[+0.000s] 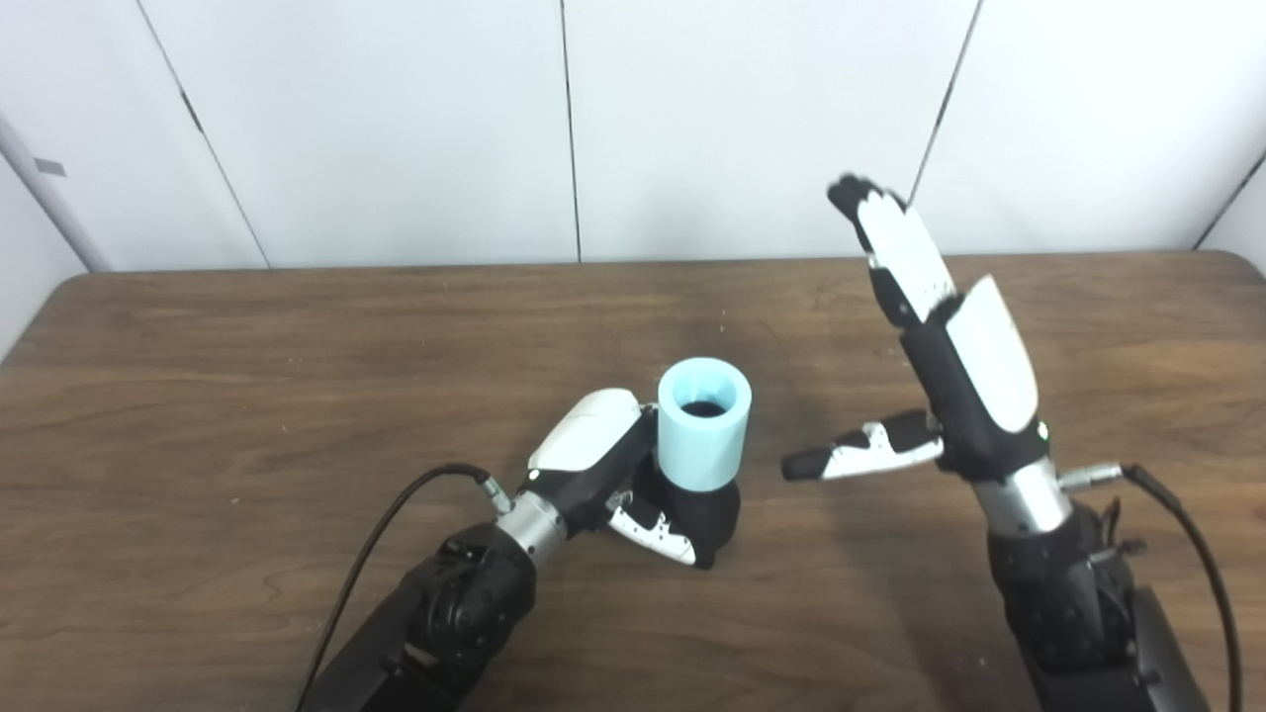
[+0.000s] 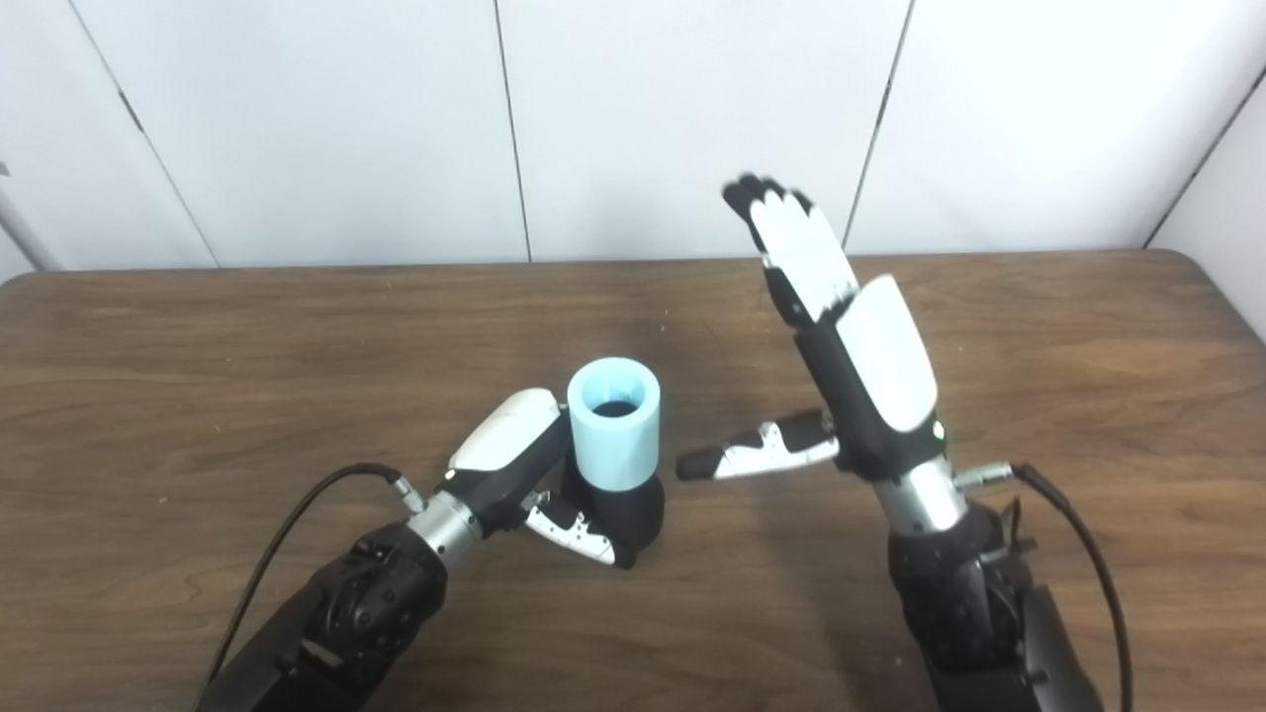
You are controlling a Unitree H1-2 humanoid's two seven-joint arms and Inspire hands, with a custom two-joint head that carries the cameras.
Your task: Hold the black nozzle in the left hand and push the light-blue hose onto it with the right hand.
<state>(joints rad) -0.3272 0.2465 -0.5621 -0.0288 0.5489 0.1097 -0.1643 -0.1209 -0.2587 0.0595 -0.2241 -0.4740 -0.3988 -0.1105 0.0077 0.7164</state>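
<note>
The black nozzle (image 1: 707,514) stands upright on the wooden table (image 1: 247,376) near the middle. A short light-blue hose (image 1: 703,423) sits on top of it, open end up, with the dark nozzle showing inside. My left hand (image 1: 603,470) is wrapped around the nozzle's base from the left, thumb across its front. My right hand (image 1: 930,336) is raised to the right of the hose, open, fingers pointing up and thumb sticking out toward the hose without touching it.
White wall panels (image 1: 396,129) stand behind the table's far edge. Black cables (image 1: 376,539) trail from both wrists over the table near the front.
</note>
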